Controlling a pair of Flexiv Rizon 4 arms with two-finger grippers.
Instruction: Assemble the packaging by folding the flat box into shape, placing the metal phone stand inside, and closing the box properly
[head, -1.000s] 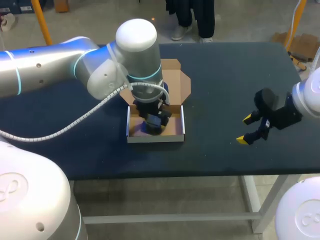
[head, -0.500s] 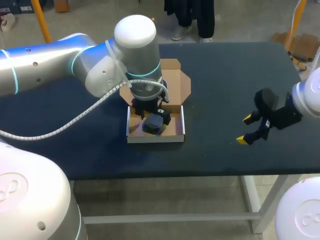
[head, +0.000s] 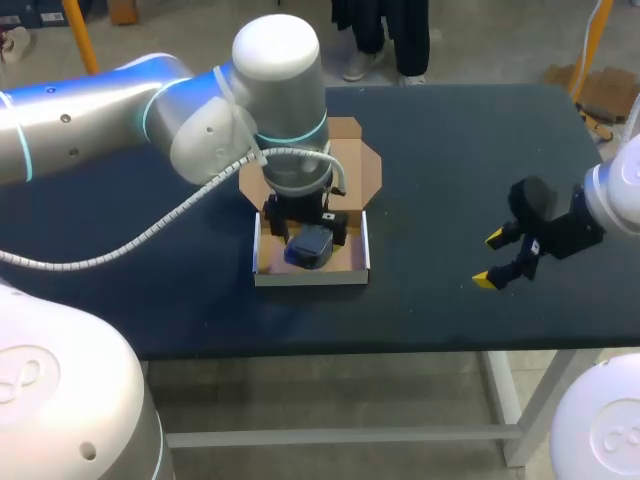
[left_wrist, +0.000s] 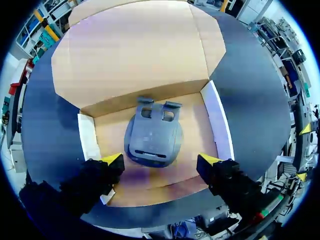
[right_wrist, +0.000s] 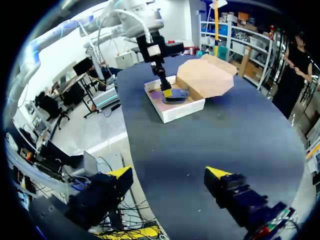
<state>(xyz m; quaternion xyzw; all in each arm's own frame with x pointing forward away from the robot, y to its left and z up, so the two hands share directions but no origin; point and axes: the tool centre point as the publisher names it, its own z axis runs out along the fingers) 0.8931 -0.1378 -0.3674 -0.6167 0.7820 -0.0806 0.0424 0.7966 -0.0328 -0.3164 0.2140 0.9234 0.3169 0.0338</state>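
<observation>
Seeing the stand inside the folded box, we have only the lid to close; left hand and right hand stand open, empty.

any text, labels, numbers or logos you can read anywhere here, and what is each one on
No text here can be read.
On the left gripper, a white sticker: too small and blurred to read.
On the cardboard box: plain, no print shows.
On the phone stand: no marking shows.
</observation>
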